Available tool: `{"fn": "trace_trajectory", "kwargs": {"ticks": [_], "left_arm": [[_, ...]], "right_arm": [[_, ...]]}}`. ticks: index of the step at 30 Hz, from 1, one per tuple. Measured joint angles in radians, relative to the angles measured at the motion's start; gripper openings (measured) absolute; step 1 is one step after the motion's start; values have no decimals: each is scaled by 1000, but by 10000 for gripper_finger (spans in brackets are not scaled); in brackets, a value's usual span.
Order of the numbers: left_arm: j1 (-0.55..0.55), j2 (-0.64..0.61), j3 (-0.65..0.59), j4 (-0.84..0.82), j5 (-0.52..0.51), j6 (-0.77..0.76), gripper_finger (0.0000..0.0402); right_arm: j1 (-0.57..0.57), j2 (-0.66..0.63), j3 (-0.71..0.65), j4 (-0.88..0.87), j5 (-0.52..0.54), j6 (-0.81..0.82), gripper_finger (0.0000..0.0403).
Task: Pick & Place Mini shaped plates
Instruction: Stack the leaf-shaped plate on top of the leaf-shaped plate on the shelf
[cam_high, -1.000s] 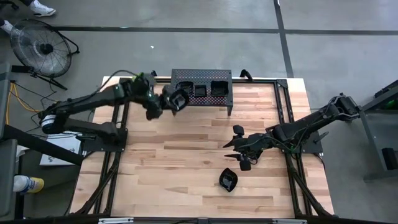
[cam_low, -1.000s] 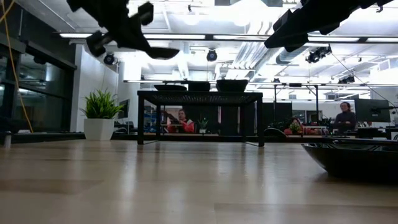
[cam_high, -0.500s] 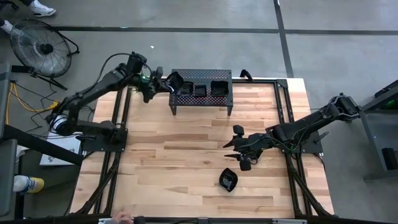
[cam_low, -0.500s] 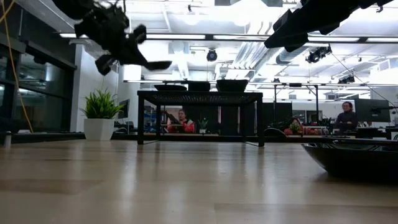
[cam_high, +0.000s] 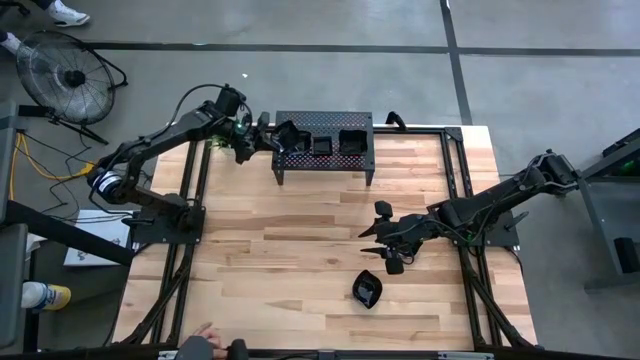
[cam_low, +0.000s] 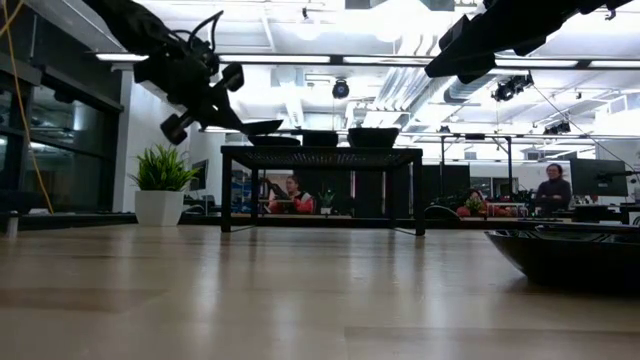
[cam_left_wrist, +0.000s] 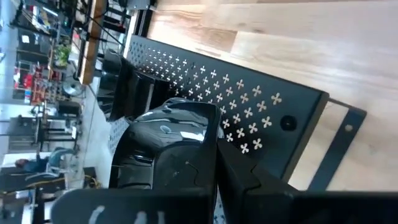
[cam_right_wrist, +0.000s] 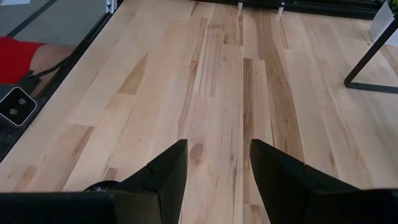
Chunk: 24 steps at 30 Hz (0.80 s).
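Observation:
My left gripper (cam_high: 262, 135) is shut on a small glossy black dish (cam_left_wrist: 166, 127) and holds it just above the left end of the black perforated stand (cam_high: 325, 160). In the low view the dish (cam_low: 262, 126) hangs over another dish lying on the stand's top (cam_low: 273, 141). Two more mini plates (cam_high: 322, 146) (cam_high: 352, 140) sit on the stand. One black dish (cam_high: 367, 290) lies on its base on the table, near the front. My right gripper (cam_high: 384, 246) is open and empty above the table's middle, right of centre. My left gripper pinches the dish by its near rim (cam_left_wrist: 155, 163) between its two fingers. The fingers come slanting down from the table's left. The dish is lifted clear, about level with its hollow up, a little above the stand's top.
The wooden table (cam_right_wrist: 217, 74) is bare in front of the right gripper. A person's hand (cam_high: 205, 340) shows at the table's near edge, left of centre. A potted plant (cam_low: 160, 185) stands at the table's far left corner, and people are in the room beyond the table.
My left gripper has carried the dish from over the table beside the stand's left end toward the far edge, over the stand's left end. It has come down, and the dish now hangs level just above the stand. A hand has appeared at the near edge.

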<state>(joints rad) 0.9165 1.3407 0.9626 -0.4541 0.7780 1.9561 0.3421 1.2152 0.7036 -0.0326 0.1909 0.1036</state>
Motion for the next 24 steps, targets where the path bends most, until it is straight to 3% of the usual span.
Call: {"fn": "trace_trajectory", "kwargs": {"ticks": [3, 9, 15, 21, 24], "left_arm": [[0, 0, 22, -4, 10, 6, 0], [0, 0, 108, -60, 123, 16, 0], [0, 69, 263, -244, 204, 63, 0], [0, 242, 455, -569, 153, 219, 0], [0, 304, 516, -645, 101, 270, 0]], "right_arm": [[0, 0, 0, 0, 0, 0, 169], [0, 0, 0, 0, 0, 0, 169], [0, 0, 0, 0, 0, 0, 169], [0, 0, 0, 0, 0, 0, 169], [0, 0, 0, 0, 0, 0, 169]]}}
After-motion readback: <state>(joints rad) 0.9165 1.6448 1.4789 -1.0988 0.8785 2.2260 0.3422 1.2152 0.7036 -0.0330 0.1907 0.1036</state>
